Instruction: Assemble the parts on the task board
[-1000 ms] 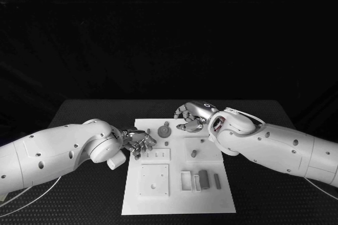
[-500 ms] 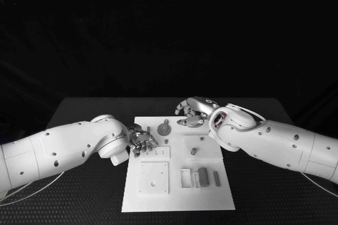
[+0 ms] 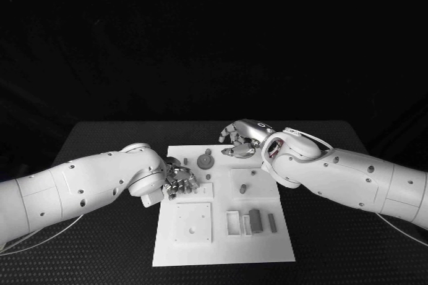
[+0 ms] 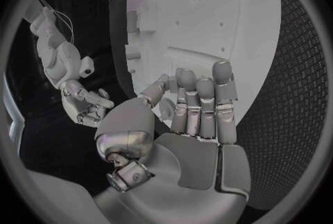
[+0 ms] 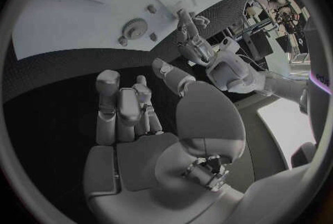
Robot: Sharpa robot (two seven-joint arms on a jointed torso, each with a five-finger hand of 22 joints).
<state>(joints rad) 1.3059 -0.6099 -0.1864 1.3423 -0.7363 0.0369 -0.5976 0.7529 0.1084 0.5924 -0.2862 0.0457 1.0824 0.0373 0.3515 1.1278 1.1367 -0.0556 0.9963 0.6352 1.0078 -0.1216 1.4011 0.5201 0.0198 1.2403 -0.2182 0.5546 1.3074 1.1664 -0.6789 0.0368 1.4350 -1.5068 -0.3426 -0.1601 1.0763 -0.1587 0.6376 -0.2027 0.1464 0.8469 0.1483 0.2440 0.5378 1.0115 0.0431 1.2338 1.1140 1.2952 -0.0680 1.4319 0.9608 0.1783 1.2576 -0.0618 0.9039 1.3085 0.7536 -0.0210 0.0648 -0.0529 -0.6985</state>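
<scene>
1. The left hand (image 3: 181, 180) hangs over the left edge of the task board (image 3: 223, 248), fingers half-curled side by side with nothing between them (the left wrist view shows a bare palm (image 4: 197, 124)), so it holds nothing. The right hand (image 3: 242, 136) sits at the board's far edge, fingers loosely bent and likewise empty; in the right wrist view its palm (image 5: 135, 124) faces dark table.

2. The parts lie apart on the board: a gear (image 3: 206, 163) near the far end between the two hands, a short peg (image 3: 243, 189) in the middle, and grey bars (image 3: 256, 221) beside a white frame toward the near end.

3. Risk, as I judge it: the gear sits close to both hands, so reaching for it together could make the fingers clash or knock it off its seat.

4. The left hand's curled fingers are close above the board's small pegs; a low sweep might tip them.

5. A careless press at the edge could shift the board itself.
</scene>
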